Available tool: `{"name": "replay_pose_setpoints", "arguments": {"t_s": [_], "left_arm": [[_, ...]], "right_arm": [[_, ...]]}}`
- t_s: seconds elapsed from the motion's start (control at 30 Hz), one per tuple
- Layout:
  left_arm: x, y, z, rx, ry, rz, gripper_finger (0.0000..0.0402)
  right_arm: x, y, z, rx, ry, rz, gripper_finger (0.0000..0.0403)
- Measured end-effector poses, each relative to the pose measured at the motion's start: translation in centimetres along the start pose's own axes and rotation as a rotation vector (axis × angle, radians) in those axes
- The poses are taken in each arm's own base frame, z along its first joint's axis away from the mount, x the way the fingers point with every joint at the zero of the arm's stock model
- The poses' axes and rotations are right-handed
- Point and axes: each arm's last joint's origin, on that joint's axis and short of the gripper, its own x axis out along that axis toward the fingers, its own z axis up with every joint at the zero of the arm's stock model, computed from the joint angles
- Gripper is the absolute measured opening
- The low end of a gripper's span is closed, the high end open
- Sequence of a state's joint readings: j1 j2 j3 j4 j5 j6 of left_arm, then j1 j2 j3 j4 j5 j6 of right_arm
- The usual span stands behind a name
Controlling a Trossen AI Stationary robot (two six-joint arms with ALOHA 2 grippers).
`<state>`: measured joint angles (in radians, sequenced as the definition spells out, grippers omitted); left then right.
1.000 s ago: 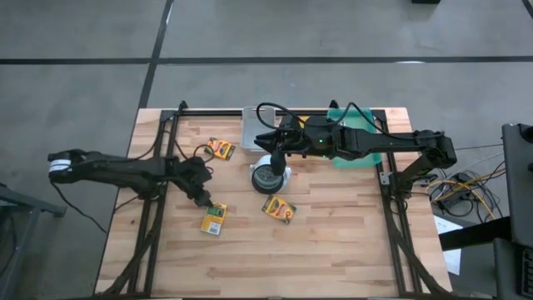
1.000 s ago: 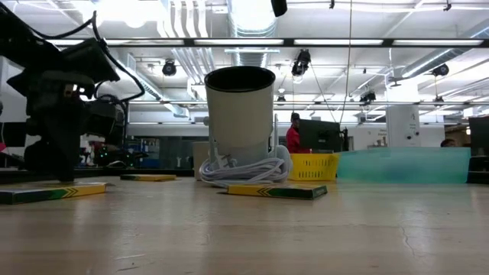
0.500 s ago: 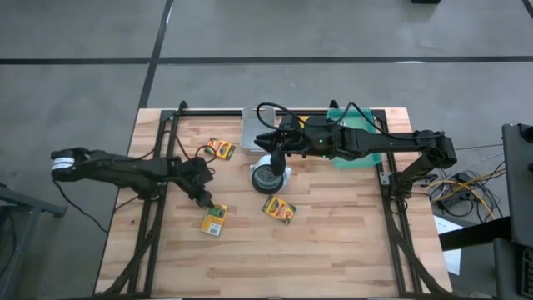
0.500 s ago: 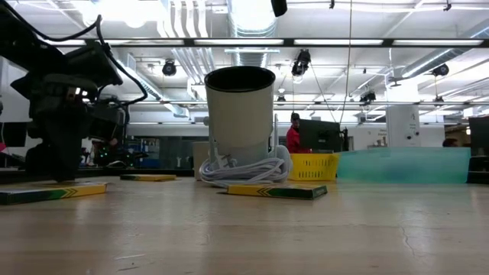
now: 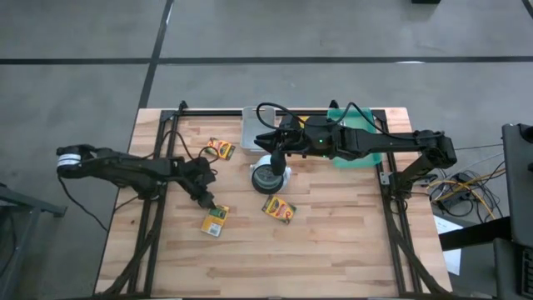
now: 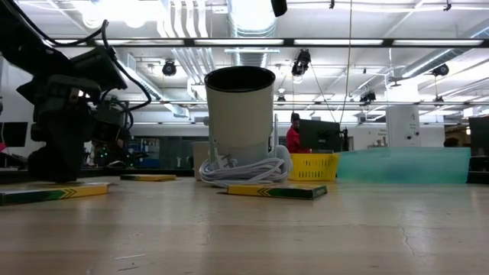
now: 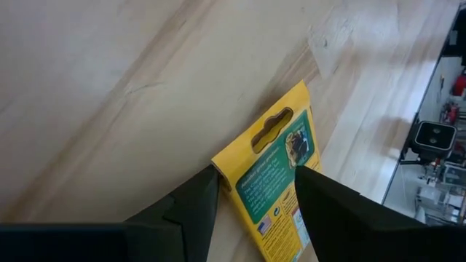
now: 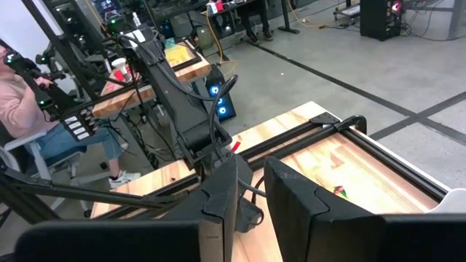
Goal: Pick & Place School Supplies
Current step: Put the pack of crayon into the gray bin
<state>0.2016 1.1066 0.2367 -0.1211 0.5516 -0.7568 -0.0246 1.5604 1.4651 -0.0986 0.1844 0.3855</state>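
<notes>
A: We are seeing the left gripper (image 5: 208, 198) sitting low over the wooden table (image 5: 333, 242), at the upper end of one crayon box (image 5: 214, 220). In its wrist view the fingers (image 7: 191, 211) are standing apart, one on each side of the box's hanger-hole end (image 7: 275, 175). Whether the tips are pressing the card, we cannot tell.

B: Agreed. In the low view that box (image 6: 52, 192) is lying flat on the tabletop under the dark gripper (image 6: 55, 164), so nothing is being lifted.

A: We are placing a second crayon box (image 5: 279, 208) just below the white cup (image 5: 268, 176), with the cup standing on a coil of white cable (image 6: 243, 171). A third crayon box (image 5: 221, 149) is lying nearer the far edge, left of the grey tray (image 5: 254, 132).

B: The right gripper (image 5: 276, 156) is hanging over the cup's far rim. Its wrist view is showing the fingers (image 8: 298, 200) nearly together, with only a slim gap and nothing visible between them.

A: A teal tray (image 5: 360, 150) is lying under the right arm. We are also noting a person in pink (image 8: 33, 109) seated beyond the table in the right wrist view, and a person in red (image 6: 293, 137) far off in the low view
</notes>
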Motion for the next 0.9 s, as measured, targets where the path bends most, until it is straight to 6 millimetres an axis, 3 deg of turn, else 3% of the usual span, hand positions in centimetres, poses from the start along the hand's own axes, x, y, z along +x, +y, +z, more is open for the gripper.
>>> {"name": "replay_pose_setpoints", "arguments": {"t_s": [0.33, 0.63, 0.9], "left_arm": [[0.6, 0.0, 0.5, 0.009, -0.004, -0.024, 0.0178], [1.3, 0.5, 0.5, -0.011, 0.016, 0.005, 0.0074], [1.3, 0.5, 0.5, -0.008, 0.017, 0.0, 0.001]], "right_arm": [[0.0, 0.0, 0.0, 0.0, 0.0, 0.0, 0.0068], [0.0, 0.0, 0.0, 0.0, 0.0, 0.0, 0.0068], [0.0, 0.0, 0.0, 0.0, 0.0, 0.0, 0.0068]]}}
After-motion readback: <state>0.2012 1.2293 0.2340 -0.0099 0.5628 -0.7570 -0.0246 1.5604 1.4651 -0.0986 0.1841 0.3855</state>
